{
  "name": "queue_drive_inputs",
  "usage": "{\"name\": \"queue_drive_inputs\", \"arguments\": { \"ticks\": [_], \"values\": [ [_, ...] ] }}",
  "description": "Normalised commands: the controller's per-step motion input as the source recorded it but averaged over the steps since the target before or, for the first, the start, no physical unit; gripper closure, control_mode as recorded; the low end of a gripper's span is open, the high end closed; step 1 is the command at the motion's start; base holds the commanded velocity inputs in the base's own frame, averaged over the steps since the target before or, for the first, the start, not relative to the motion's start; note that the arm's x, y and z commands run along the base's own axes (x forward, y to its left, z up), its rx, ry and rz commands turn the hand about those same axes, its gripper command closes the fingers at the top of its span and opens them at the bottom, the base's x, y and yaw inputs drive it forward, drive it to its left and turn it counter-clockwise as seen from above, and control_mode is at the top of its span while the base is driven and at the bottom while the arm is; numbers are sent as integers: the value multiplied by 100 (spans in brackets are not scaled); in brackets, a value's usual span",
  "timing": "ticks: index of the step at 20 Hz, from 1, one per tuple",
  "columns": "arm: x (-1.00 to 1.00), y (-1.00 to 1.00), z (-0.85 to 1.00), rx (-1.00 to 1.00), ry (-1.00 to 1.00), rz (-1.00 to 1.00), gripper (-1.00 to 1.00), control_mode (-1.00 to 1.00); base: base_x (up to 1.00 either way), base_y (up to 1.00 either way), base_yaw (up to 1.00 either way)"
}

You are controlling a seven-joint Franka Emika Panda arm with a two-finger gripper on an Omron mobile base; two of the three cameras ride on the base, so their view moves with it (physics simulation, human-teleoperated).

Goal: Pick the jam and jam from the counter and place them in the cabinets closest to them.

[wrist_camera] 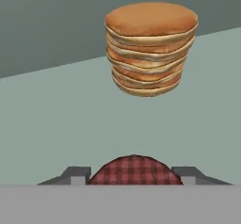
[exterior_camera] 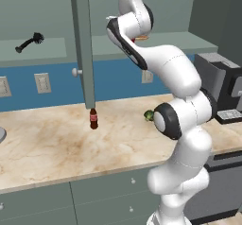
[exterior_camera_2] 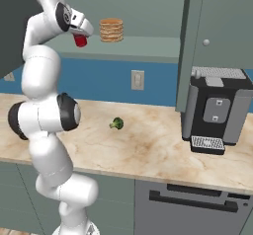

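Since the small dark red jam jar with the red checked top (wrist_camera: pixel 135 170) sits between our two dark fingertips (wrist_camera: pixel 75 175), we judge the gripper (exterior_camera_2: pixel 80 35) to be clamped on it across its round sides. It is raised into the open grey-green wall cabinet (exterior_camera_2: pixel 217 36), over the pale inner shelf (wrist_camera: pixel 56 124). We expect the jar to be light, stiff and smooth-walled, probably breakable if dropped. A hold low on the body with the fingers on opposite sides should keep it from twisting or slipping. It should be lowered upright until its base meets the shelf before the fingers part.

Just ahead of the gripper, a little beyond the jar, a stack of golden-brown pancakes (wrist_camera: pixel 150 46) stands on the same shelf. We should set down short of it to avoid a nudge.

Well below the gripper lies the beige marbled stone countertop (exterior_camera: pixel 56 139), carrying a slim brown bottle with a red label (exterior_camera: pixel 93 119) and a small green leafy ball (exterior_camera_2: pixel 116 124). Off to the gripper's right on the countertop stands a black and grey coffee machine (exterior_camera_2: pixel 217 110).
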Motion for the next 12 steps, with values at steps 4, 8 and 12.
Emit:
{"name": "queue_drive_inputs", "arguments": {
  "ticks": [4, 8, 12],
  "values": [
    [65, 22, 0, 3, 0, -3, 100, -100, 0, 0, 0],
    [68, 15, 0, 1, 0, -3, 100, -100, 0, 0, 0],
    [54, 13, 0, 0, 0, -2, -100, -100, 0, 0, 0]
  ]
}}
